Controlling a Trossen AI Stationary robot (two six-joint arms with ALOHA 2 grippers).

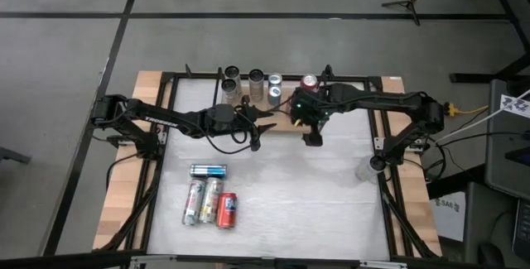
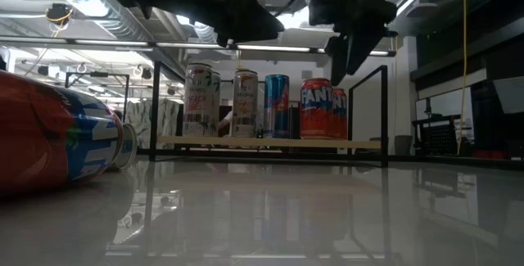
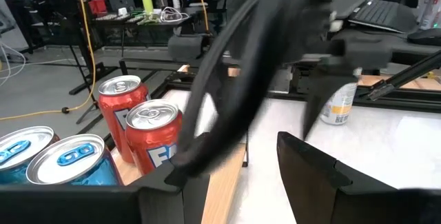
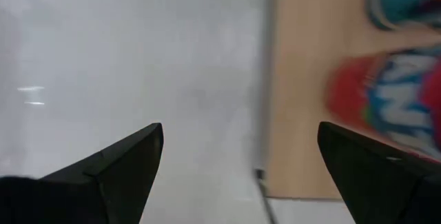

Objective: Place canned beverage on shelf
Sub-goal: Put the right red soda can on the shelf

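Red-blue can (image 2: 49, 139) lying on side fills low view's near left; overhead shows it's one of four lying cans (image 1: 211, 197), well apart from both grippers. Left gripper (image 1: 258, 128) empty, fingers partly apart, just beside shelf (image 1: 281, 120). Shelf holds upright cans, Fanta can (image 2: 322, 108) last. Right gripper (image 1: 313, 136) wide open, nothing held, hanging right by that can; own wrist cam confirms gap empty.

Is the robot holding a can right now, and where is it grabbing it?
No. The right gripper is open and empty beside the shelf. The left gripper has nothing between its fingers either.
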